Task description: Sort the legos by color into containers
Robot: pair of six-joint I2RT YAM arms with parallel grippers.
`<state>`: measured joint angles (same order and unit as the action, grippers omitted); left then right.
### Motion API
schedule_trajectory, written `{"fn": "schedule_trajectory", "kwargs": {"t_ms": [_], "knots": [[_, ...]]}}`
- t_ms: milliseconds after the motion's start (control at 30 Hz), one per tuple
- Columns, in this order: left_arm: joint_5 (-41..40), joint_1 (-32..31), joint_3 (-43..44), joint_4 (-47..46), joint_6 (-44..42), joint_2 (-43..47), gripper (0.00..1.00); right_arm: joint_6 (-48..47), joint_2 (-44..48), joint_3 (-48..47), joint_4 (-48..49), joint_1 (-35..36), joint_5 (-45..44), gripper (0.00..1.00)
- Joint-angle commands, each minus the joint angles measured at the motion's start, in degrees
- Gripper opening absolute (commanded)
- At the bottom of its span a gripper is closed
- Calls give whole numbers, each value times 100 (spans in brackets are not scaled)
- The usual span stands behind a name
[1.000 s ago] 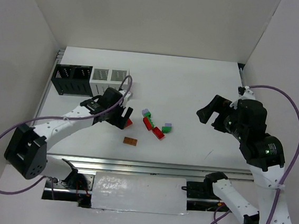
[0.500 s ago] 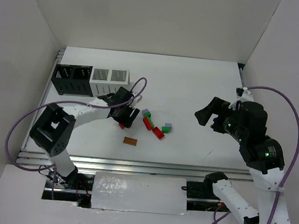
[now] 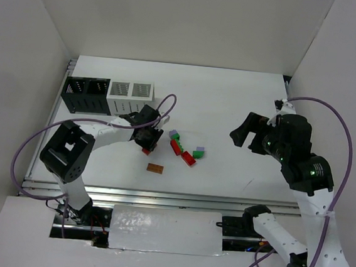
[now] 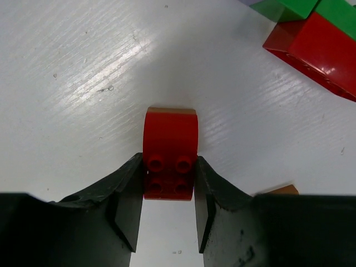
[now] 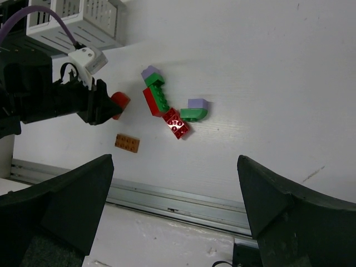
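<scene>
The white bench carries everything. Beyond the left gripper and off to its left stands the black square plastic bin with slotted walls. Touching that bin's right side, more nearly straight beyond the gripper, is the pair of joined white slotted bins.

The right gripper hangs above the bench, well to the right of all the bricks. Its jaws are spread wide with nothing between them.

The left gripper is low at the bench, its jaws drawn in against the two sides of a small red studded plastic brick. The fingers touch the brick on both sides. Its studded half sits between them and its smooth end pokes out past the tips. The brick appears to rest on the bench, though the wrist view does not settle that.

Just to the right of this gripper lies a loose cluster of red, green and lavender bricks, apart from the gripped brick. Nearer the arm bases than the gripper, and slightly to its right, the flat orange-brown plate lies alone.
</scene>
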<state>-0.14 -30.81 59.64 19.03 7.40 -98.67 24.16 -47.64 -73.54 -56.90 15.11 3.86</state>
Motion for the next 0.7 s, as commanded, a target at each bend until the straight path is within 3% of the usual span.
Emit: {"fn": "schedule_trajectory", "kwargs": {"t_ms": [0,33,67,200,400,433,533,667], "knots": [[41,-13,223,-22,-116,41,26,-140,-70,-187,302,-17,36,100],[-125,-13,276,109,-107,50,10,-140,-88,-161,320,-17,62,100],[-65,-22,329,162,-90,163,0,-114,-105,-135,373,-26,80,100],[443,-13,584,294,60,962,0,27,-79,320,759,-17,430,100],[2903,-13,1006,-12,762,2281,0,501,-114,1148,2164,-8,2292,100],[3454,-13,1032,-178,1015,2439,0,711,-123,1270,2766,-8,2965,100],[4012,-13,998,-626,1595,2685,0,1272,-176,1728,4233,9,3996,98],[4698,-13,576,-1671,2615,3125,0,1880,-394,2018,5653,237,4393,95]]}}
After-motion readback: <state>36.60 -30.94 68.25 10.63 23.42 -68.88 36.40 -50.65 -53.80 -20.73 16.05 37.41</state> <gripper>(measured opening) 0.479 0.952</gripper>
